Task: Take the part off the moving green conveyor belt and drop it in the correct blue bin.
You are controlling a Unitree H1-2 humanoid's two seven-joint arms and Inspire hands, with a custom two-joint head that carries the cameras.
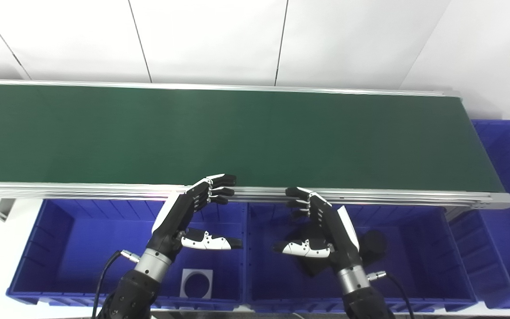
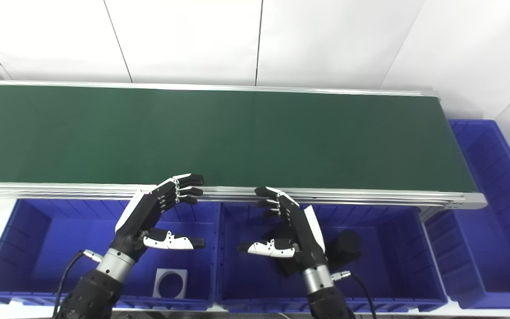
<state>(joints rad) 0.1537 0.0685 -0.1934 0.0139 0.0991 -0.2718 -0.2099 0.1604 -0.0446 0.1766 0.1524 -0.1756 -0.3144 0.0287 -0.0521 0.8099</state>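
Observation:
The green conveyor belt (image 1: 237, 133) runs across the picture and carries no part that I can see. My left hand (image 1: 188, 217) hovers open over the left blue bin (image 1: 51, 239), fingertips near the belt's front rail. My right hand (image 1: 321, 226) hovers open over the middle blue bin (image 1: 432, 248), also just short of the rail. Both palms face each other, thumbs pointing inward, with nothing held. A grey square part with a round hole (image 1: 197, 283) lies in the left bin. Black cylindrical parts (image 1: 373, 246) lie in the middle bin, partly hidden behind my right hand.
A third blue bin (image 1: 509, 186) stands at the belt's right end. The aluminium front rail (image 1: 82, 189) of the belt runs just above the bins. White wall panels stand behind the belt.

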